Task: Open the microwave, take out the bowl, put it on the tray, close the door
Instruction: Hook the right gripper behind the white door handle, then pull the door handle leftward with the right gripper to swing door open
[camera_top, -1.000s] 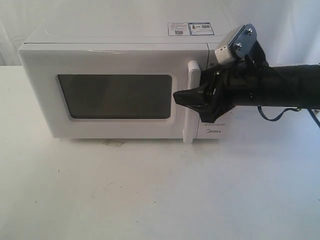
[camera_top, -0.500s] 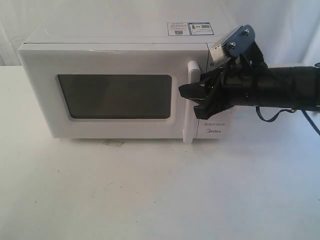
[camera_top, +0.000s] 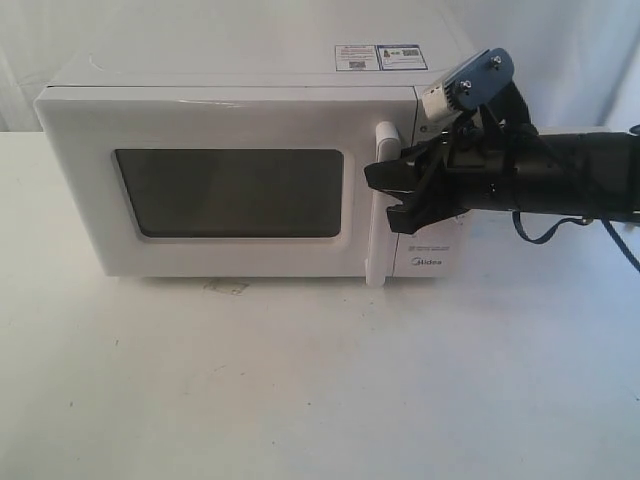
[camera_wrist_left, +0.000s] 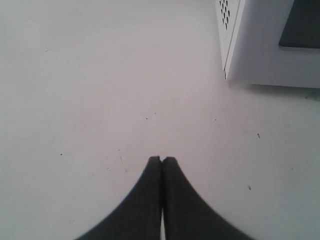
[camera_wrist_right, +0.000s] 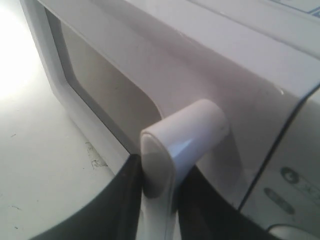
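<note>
My right arm (camera_top: 560, 185) reaches in from the dial side of the microwave (camera_top: 230, 110). Its jaws are parted around the door (camera_top: 90, 190) handle (camera_top: 380, 200), near the handle's upper end. On the right wrist camera the handle (camera_wrist_right: 165, 170) stands between the two dark fingers (camera_wrist_right: 120, 210), one close against each side. I cannot tell whether they are pressing on it or only set beside it. The door lies flush with the front, shut, and its dark window (camera_top: 230, 192) stretches away past the jaw tips. The control panel sits behind the jaws, partly hidden by the arm.

My left jaws are clenched, tips together and holding nothing, over bare worktop (camera_wrist_left: 100, 75). A lower corner of the microwave (camera_wrist_left: 260, 45) lies ahead of those tips, well apart from them.
</note>
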